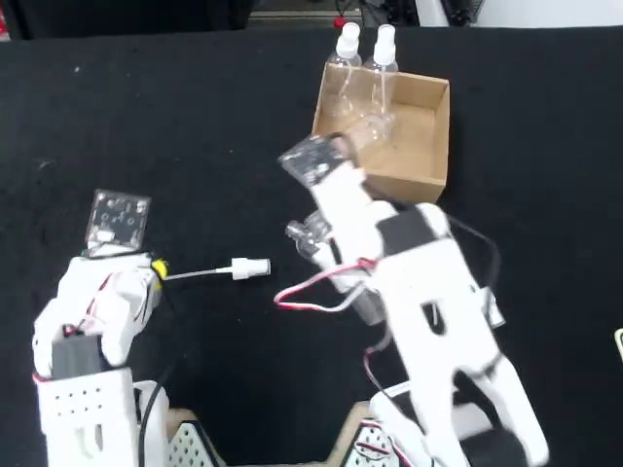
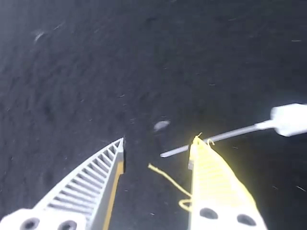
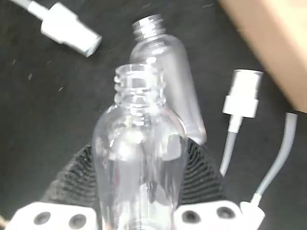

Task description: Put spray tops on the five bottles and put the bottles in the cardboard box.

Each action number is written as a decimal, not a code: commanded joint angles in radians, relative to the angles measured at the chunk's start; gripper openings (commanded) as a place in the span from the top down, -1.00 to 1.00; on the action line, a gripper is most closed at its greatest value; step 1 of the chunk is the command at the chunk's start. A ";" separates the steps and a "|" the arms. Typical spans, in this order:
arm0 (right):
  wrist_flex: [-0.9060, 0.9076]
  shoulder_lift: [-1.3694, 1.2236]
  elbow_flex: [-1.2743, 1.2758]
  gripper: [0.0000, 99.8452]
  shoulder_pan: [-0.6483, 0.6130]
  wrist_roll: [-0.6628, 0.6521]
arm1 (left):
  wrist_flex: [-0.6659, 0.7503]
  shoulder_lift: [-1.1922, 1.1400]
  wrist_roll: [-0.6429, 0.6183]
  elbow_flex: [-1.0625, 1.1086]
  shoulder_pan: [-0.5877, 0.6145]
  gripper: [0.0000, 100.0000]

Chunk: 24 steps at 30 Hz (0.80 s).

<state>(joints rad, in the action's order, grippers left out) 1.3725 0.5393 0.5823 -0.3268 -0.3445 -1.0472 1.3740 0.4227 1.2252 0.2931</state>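
My right gripper is shut on a clear uncapped bottle, neck pointing away from the wrist; from above it sits left of the right arm. A second uncapped bottle lies on the black table just beyond. Loose spray tops lie beside them. My left gripper is open at the table's left, with the tube end of a spray top lying between its fingertips. The cardboard box holds two upright capped bottles and a tilted one.
A small square plate is mounted on the left arm's wrist. Red and white cables hang off the right arm over the table's middle. Open black table lies left of the box.
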 commanded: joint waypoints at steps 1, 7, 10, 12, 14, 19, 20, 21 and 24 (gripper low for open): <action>0.009 0.213 0.027 0.98 0.094 -0.058 | -0.167 -0.301 0.084 -0.343 -0.151 0.57; 0.032 0.375 0.124 0.98 0.230 -0.110 | -0.279 -0.758 0.339 -0.648 -0.325 0.57; 0.086 0.395 0.124 0.98 0.276 -0.117 | -0.276 -0.941 0.399 -0.739 -0.361 0.56; 0.107 0.401 0.124 0.98 0.319 -0.152 | -0.278 -1.042 0.443 -0.779 -0.398 0.56; 0.114 0.401 0.125 0.98 0.381 -0.172 | -0.281 -1.117 0.474 -0.797 -0.437 0.56; 0.114 0.401 0.131 0.98 0.569 -0.255 | -0.278 -1.198 0.565 -0.797 -0.519 0.56; 0.114 0.401 0.131 0.98 0.598 -0.273 | -0.278 -1.200 0.574 -0.797 -0.535 0.53; 0.114 0.401 0.131 0.98 0.620 -0.290 | -0.276 -1.203 0.580 -0.802 -0.547 0.49; 0.117 0.397 0.148 0.98 0.680 -0.345 | -0.209 -1.209 0.583 -0.808 -0.559 0.39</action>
<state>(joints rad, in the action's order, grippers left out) 1.4799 0.9152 0.7173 0.2670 -0.6191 -1.3111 0.1665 0.9889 0.4780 -0.2348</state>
